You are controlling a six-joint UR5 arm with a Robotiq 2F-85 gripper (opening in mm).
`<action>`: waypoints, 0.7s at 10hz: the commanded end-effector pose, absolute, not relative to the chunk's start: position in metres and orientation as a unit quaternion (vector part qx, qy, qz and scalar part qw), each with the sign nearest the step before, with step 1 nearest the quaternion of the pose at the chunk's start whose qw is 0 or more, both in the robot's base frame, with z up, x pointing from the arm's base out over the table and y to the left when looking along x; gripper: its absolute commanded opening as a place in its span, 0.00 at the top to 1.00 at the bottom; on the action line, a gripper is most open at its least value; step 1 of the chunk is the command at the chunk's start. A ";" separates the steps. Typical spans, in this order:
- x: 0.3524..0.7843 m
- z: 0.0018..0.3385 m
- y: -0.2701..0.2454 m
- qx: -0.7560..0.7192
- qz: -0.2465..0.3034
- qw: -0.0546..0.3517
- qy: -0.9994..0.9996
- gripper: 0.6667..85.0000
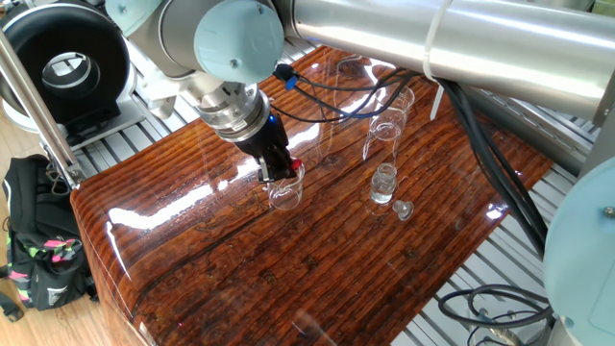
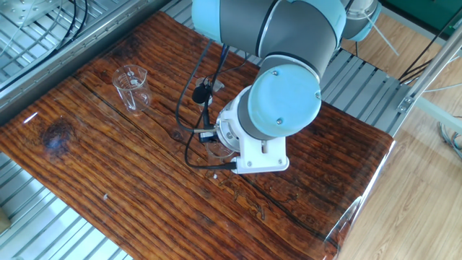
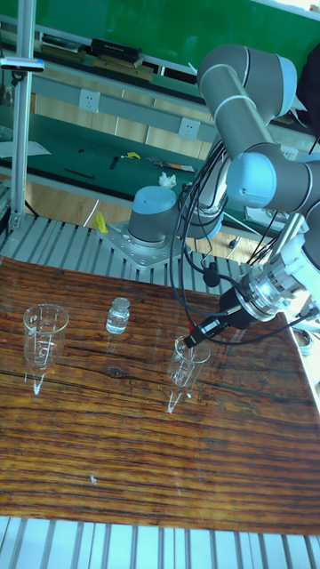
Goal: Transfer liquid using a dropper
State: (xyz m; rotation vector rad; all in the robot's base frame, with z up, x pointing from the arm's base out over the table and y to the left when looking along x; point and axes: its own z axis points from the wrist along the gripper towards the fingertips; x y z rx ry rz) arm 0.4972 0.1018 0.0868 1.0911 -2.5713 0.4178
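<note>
Over the small beaker (image 3: 188,360) near the table's (image 3: 133,462) middle, my gripper (image 3: 194,337) is clamped on the dropper (image 1: 296,166), red bulb pinched between my fingers, tube tilted into the glass. Further back sit a little bottle (image 3: 118,316) and another beaker (image 3: 43,334). Can't make out the liquid.

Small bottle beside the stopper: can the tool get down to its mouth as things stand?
Probably yes. The bottle stands apart from the other glassware with nothing over its mouth, and its stopper lies off beside it. The tool sits at the beaker nearby.
</note>
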 end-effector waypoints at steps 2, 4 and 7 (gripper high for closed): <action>0.497 0.086 0.101 0.381 0.143 0.157 -0.900 0.81; 0.497 0.085 0.101 0.382 0.142 0.156 -0.900 0.81; 0.498 0.085 0.101 0.383 0.142 0.154 -0.900 0.79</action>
